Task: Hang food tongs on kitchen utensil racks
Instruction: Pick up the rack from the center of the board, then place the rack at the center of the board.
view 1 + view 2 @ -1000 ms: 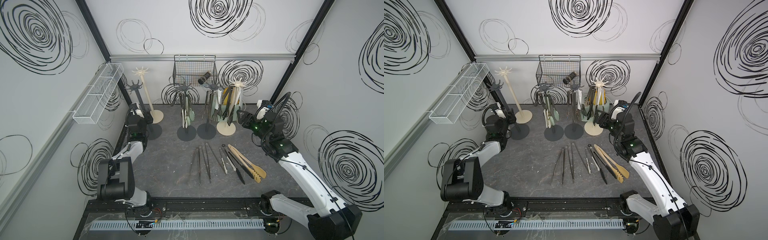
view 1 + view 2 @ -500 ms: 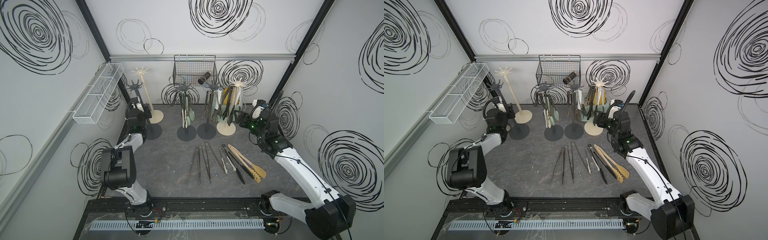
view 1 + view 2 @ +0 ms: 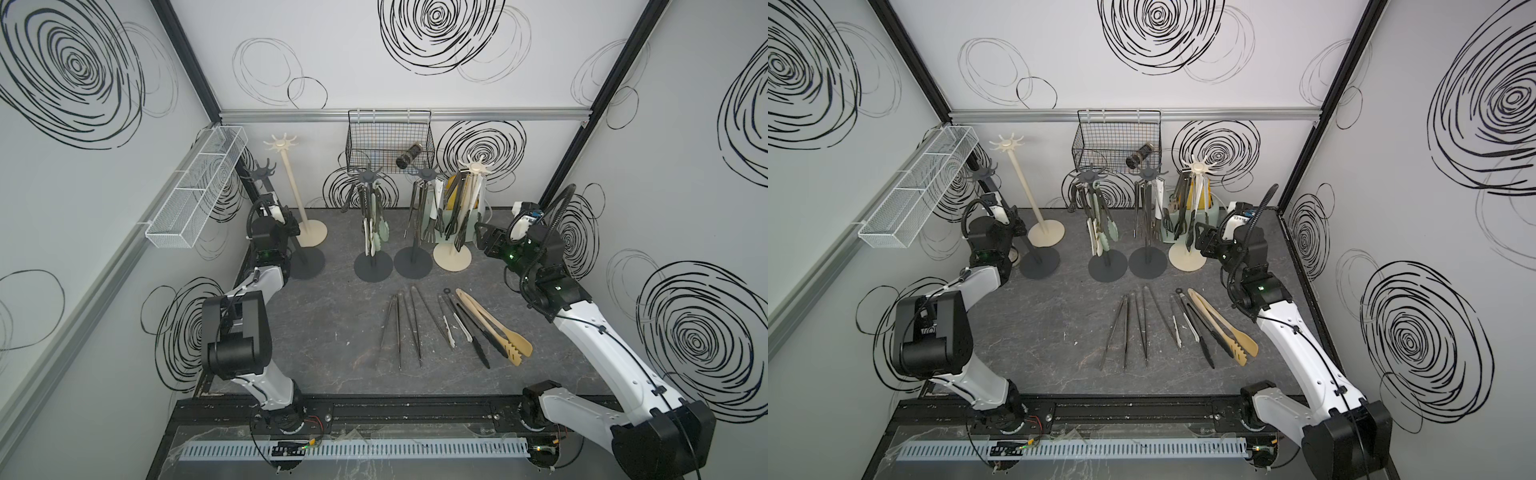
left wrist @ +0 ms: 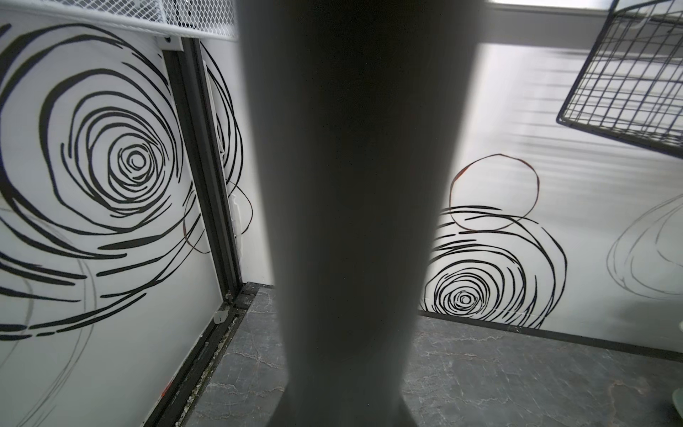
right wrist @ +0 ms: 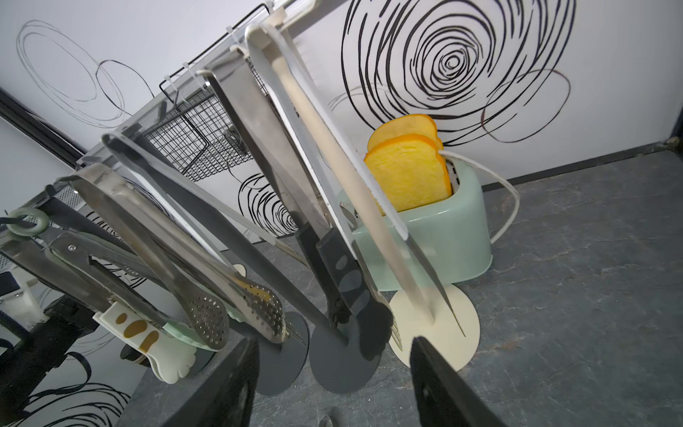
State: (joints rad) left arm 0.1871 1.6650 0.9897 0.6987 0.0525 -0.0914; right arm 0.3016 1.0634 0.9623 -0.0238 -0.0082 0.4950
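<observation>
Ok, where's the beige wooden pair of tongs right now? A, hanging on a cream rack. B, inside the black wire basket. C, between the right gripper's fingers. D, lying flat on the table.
D: the wooden tongs lie flat on the table, with nothing gripping them.

A mint toaster [image 5: 443,236] holds two bread slices [image 5: 406,173]; wire basket [image 3: 374,137] and mesh tray [image 3: 195,187] hang on walls.

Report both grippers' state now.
Left gripper: closed on the dark grey rack pole, gripping it.
Right gripper: open, holding nothing.
</observation>
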